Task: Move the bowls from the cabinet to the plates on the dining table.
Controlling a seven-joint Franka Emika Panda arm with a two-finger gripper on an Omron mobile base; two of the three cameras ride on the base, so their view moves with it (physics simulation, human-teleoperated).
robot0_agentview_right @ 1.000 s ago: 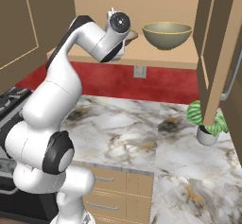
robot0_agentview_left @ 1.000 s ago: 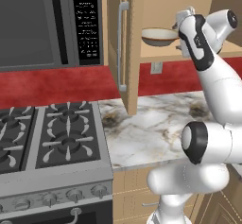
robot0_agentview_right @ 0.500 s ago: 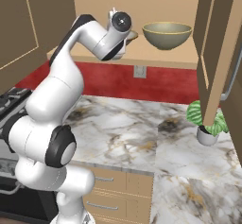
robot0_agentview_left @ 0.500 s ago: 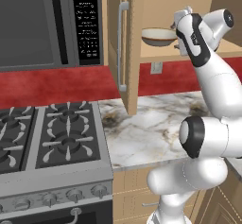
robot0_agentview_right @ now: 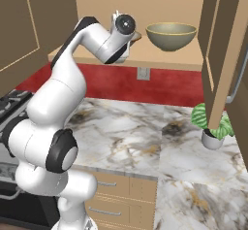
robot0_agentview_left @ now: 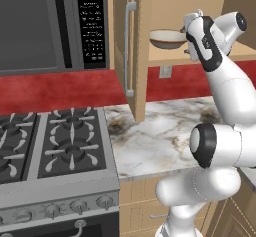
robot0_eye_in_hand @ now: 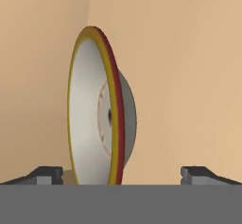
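In the open cabinet (robot0_agentview_left: 134, 11), a wide shallow bowl (robot0_agentview_left: 166, 39) with a tan rim sits on the wooden shelf (robot0_agentview_left: 172, 59). My gripper (robot0_agentview_left: 186, 31) is level with it, right at its right side. In the hand view the picture is rolled, so this bowl (robot0_eye_in_hand: 94, 114) stands edge-on. Its near rim lies between the fingertips of my open gripper (robot0_eye_in_hand: 122, 173), closer to the left fingertip (robot0_eye_in_hand: 47, 173), and neither tip presses on it. The deeper olive bowl (robot0_agentview_right: 171, 36) stands on the same shelf (robot0_agentview_right: 160, 58), to the right of my hand. The plates and the dining table are out of view.
A black microwave (robot0_agentview_left: 45, 26) hangs left of the cabinet, above a gas stove (robot0_agentview_left: 50, 146). A marble counter (robot0_agentview_left: 155, 136) runs below the shelf. On it a small white pot with a green plant (robot0_agentview_right: 210, 127) stands under the open right cabinet door (robot0_agentview_right: 220, 54).
My hand has edged a little further toward the shallow bowl. The jaws have stayed open and both bowls are where they were.
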